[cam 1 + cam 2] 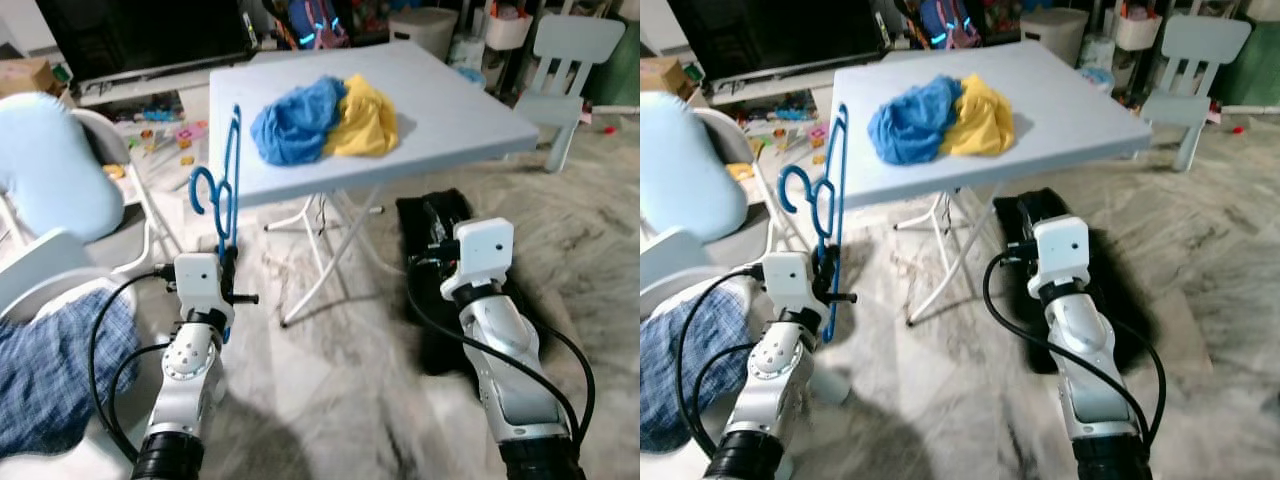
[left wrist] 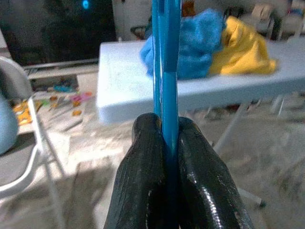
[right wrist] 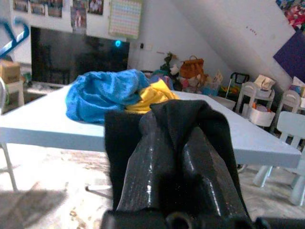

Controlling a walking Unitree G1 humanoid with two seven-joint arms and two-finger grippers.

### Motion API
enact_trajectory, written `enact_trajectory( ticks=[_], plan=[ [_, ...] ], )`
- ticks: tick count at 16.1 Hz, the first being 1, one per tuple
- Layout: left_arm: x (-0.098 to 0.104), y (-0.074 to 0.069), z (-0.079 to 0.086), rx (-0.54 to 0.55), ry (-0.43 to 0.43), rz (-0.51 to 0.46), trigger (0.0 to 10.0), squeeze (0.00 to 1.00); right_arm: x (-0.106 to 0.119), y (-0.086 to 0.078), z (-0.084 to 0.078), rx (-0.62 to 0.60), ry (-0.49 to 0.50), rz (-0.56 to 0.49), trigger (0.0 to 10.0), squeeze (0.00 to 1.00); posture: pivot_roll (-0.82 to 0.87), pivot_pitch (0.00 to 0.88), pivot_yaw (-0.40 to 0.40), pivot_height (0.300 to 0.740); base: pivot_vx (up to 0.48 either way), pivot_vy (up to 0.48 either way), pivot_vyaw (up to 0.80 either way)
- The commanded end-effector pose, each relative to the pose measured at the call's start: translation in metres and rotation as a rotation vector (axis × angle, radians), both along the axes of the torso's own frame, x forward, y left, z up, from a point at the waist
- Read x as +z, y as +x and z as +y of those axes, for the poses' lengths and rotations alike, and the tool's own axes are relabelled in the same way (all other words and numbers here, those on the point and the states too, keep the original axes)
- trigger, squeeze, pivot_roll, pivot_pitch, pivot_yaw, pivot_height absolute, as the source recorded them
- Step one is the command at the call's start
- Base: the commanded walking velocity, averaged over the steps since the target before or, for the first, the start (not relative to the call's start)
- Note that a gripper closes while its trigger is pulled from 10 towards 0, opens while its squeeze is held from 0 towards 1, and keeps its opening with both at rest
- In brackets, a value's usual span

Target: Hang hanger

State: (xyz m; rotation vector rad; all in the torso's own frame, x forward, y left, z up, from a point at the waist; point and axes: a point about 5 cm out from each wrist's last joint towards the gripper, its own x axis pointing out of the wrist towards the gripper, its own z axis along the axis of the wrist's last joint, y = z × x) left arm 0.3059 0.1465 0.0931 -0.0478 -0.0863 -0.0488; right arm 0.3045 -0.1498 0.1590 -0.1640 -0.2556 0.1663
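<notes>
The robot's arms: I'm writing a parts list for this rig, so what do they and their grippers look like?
Both arms are silver metal with rounded segments and black cuffs near the bottom edge of the head views. Each wrist carries a white boxy housing, and black cables loop along each forearm. The left gripper and the right gripper each have two long, glossy black fingers. No markings can be made out.

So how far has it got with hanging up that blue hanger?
The pick-up looks done: the left gripper is shut on the blue hanger, holding it upright in front of the white table. The right gripper is pinching a black cloth. Hanging is still left; no rail or hook can be made out, and the blue and yellow clothes lie heaped on the table.
</notes>
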Motion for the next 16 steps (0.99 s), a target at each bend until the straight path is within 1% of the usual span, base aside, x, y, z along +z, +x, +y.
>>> enact_trajectory(
  ticks=[1, 3, 4, 6, 7, 8, 10, 13, 16],
  plan=[
    [0.003, -0.001, -0.002, 0.004, -0.003, -0.014, 10.0, 0.0, 0.007, 0.004, -0.002, 0.001, -0.002, -0.033, 10.0, 0.0, 0.0, 0.0, 0.033, 0.74, 0.458, 0.0, 0.0],
    [0.004, 0.0, -0.002, 0.01, 0.001, -0.019, 10.0, 0.0, 0.008, 0.009, -0.002, 0.001, 0.005, -0.033, 10.0, 0.0, 0.03, 0.0, 0.005, 0.74, 0.458, 0.0, 0.0],
    [0.006, 0.001, 0.0, 0.019, 0.006, -0.027, 10.0, 0.0, 0.01, 0.015, 0.002, 0.004, 0.007, -0.036, 10.0, 0.0, 0.05, 0.0, -0.017, 0.74, 0.454, 0.0, 0.0],
    [0.009, 0.001, 0.001, 0.031, 0.01, -0.038, 10.0, 0.0, 0.012, 0.018, 0.007, 0.02, -0.004, -0.043, 10.0, 0.0, 0.06, 0.0, -0.03, 0.74, 0.458, 0.0, 0.0],
    [0.009, 0.0, 0.002, 0.04, 0.008, -0.04, 10.0, 0.0, 0.012, 0.018, 0.008, 0.032, -0.008, -0.044, 10.0, 0.0, 0.08, 0.0, -0.048, 0.74, 0.454, 0.0, 0.0],
    [0.01, -0.004, 0.008, 0.08, 0.004, -0.042, 10.0, 0.0, 0.01, 0.02, 0.013, 0.067, -0.013, -0.033, 10.0, 0.0, 0.1, 0.0, -0.065, 0.74, 0.454, 0.0, 0.0],
    [0.011, -0.006, 0.011, 0.088, 0.008, -0.046, 10.0, 0.0, 0.01, 0.023, 0.016, 0.071, -0.023, -0.037, 10.0, 0.0, 0.11, 0.0, -0.067, 0.74, 0.454, 0.0, 0.0],
    [0.017, -0.011, 0.011, 0.09, 0.01, -0.043, 10.0, 0.0, 0.031, 0.036, 0.012, -0.007, 0.031, -0.107, 10.0, 0.0, 0.12, 0.007, -0.054, 0.74, 0.455, 0.0, 0.0],
    [0.019, -0.013, 0.008, 0.071, 0.013, -0.039, 10.0, 0.0, 0.035, 0.038, 0.013, -0.019, 0.042, -0.127, 10.0, 0.0, 0.11, 0.017, -0.043, 0.74, 0.455, 0.0, 0.0]
  ],
)
